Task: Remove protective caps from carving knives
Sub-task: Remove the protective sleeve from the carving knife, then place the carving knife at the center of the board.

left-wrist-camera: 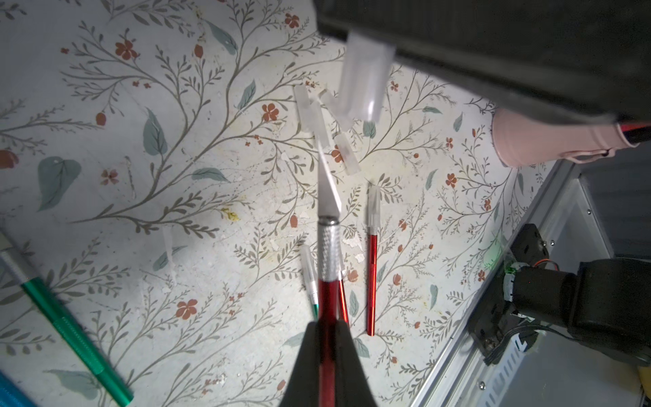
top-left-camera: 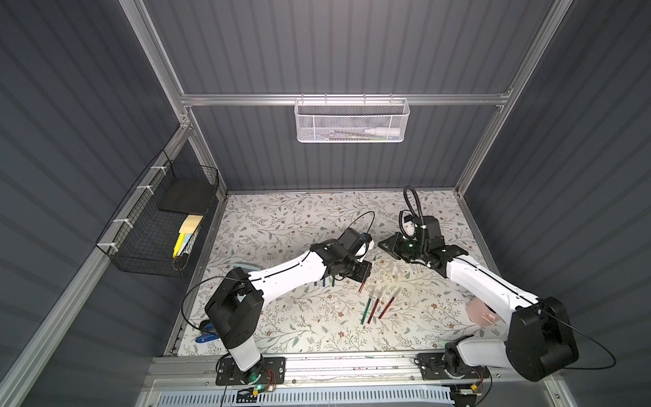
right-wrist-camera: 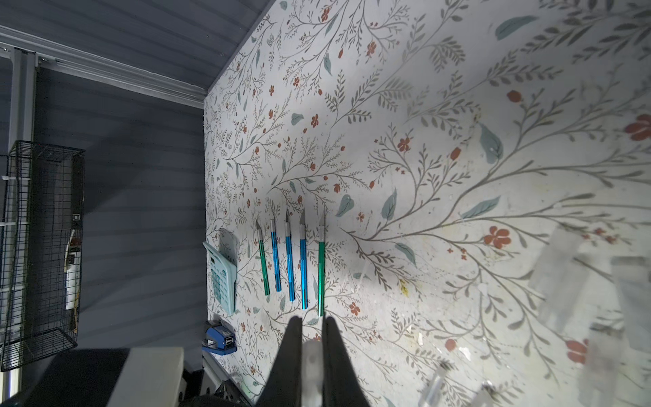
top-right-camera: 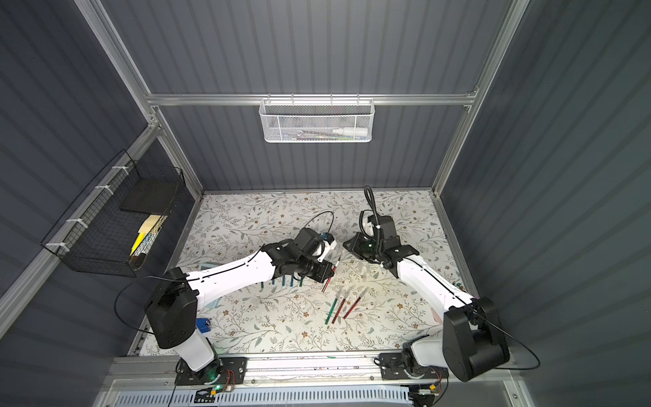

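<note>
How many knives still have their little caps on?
3, side by side on the table: the green knife, the middle red knife and the outer red knife. More may be hidden.

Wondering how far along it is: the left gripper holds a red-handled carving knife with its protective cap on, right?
Not quite. The left gripper holds the red-handled carving knife, but its blade is bare, as the left wrist view shows. The clear protective cap is off, pinched in the right gripper.
</note>
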